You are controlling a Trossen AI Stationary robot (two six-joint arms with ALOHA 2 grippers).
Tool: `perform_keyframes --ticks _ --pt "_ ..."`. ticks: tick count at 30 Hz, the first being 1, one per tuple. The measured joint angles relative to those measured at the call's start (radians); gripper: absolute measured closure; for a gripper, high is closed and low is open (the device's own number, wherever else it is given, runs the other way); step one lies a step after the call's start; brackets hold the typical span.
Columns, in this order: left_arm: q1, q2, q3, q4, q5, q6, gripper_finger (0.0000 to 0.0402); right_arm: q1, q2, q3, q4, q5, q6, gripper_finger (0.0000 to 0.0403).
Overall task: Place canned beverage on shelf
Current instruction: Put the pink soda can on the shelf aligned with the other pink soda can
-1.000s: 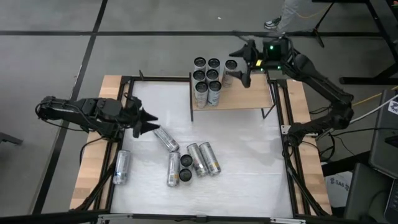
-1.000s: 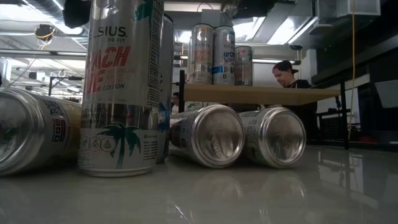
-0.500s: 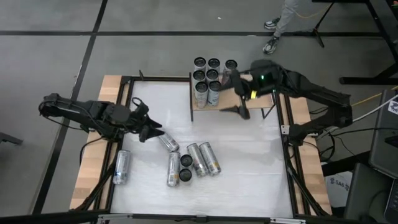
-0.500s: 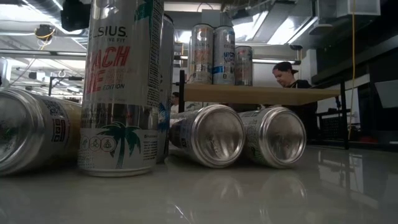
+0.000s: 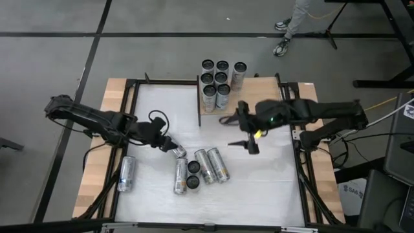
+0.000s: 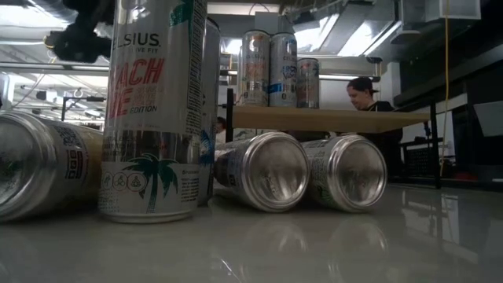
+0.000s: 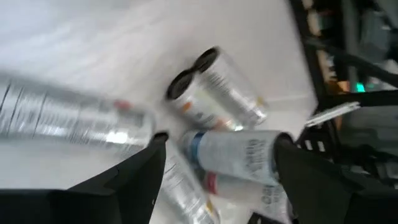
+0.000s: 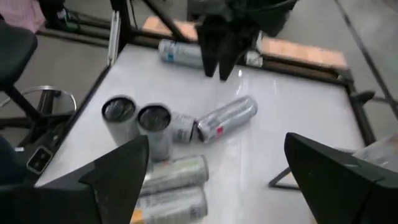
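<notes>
Right pincer left shelf, wide | left pincer wide above can, seemingly

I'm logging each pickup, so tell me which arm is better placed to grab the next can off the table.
Probably the left. The left hand is open right at the tilted can lying on the table, which is not yet between its fingers. The right hand is open and empty, beside the shelf.

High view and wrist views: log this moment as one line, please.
left gripper: open, above lying can | right gripper: open, empty, above table | shelf: seven cans upright
</notes>
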Motion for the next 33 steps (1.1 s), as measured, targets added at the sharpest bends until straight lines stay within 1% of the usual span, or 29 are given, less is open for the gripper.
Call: perform_keyframes --ticks 6,11,16,24,29,33 --pt "0.0 0.036 -0.001 -0.199 0.032 -0.136 0.0106 0.057 0.001 -0.066 0.007 0.077 0.035 0.004" --pt "0.001 0.07 -0.001 -0.317 0.016 -0.259 0.0106 0.061 0.001 -0.1 0.01 0.086 0.035 0.004" --pt "0.003 0.12 -0.001 -0.3 -0.049 -0.423 0.0106 0.06 0.002 -0.109 0.01 0.124 0.027 0.004" --pt "0.03 0.231 -0.001 -0.277 -0.056 -0.677 0.0106 0.06 0.004 -0.109 0.02 0.139 0.024 0.004" --pt "0.063 0.306 -0.001 -0.256 -0.061 -0.78 0.0106 0.06 0.004 -0.108 0.043 0.14 0.023 0.004" --pt "0.091 0.37 -0.001 -0.223 -0.061 -0.811 0.0106 0.06 0.004 -0.108 0.048 0.14 0.022 0.004"
